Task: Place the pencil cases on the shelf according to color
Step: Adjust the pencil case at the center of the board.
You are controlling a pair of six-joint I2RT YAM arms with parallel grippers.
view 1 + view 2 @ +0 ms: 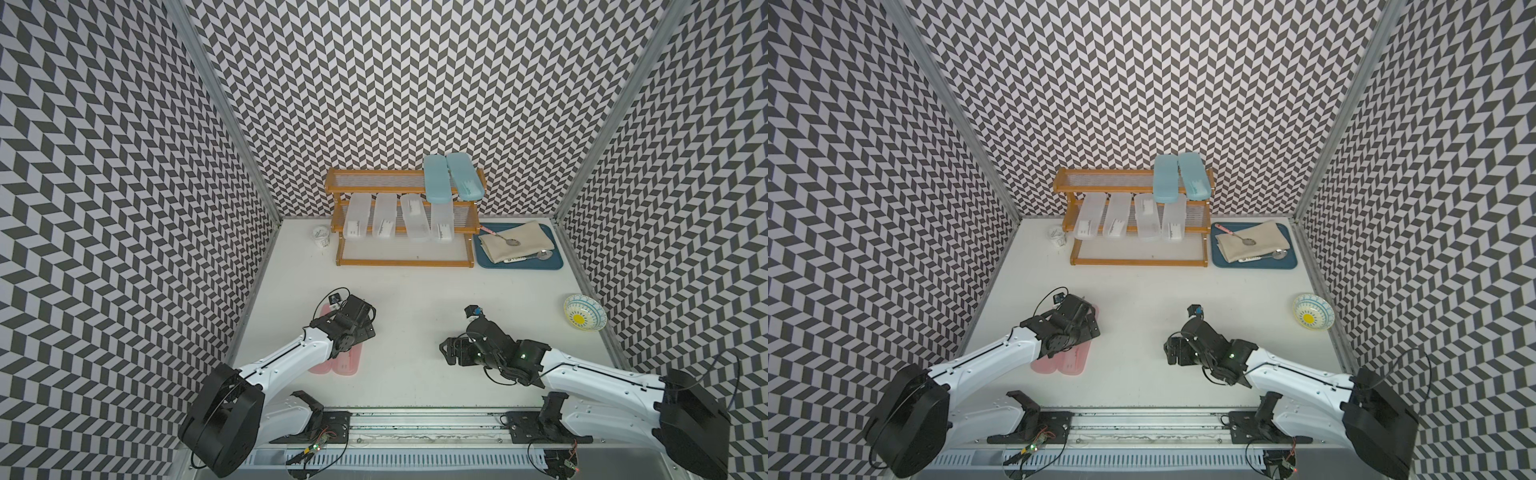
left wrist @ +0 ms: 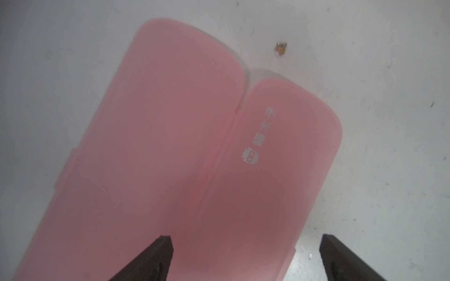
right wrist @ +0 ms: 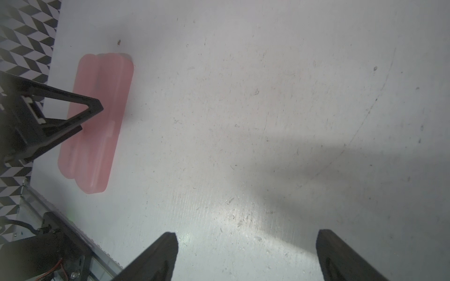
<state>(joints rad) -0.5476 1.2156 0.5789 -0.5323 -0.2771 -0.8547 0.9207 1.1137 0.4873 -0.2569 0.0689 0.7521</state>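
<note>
Two pink cases (image 2: 158, 146) lie side by side on our table (image 2: 389, 121), not on the shelf (image 1: 405, 262). Our left gripper (image 2: 246, 239) hangs open over them; our right gripper (image 3: 246, 233) is open too.

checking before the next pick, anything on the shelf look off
The two blue cases on the shelf's top tier overhang its front edge, jutting over the white cases below. One white case lies reversed, label at the back.
</note>
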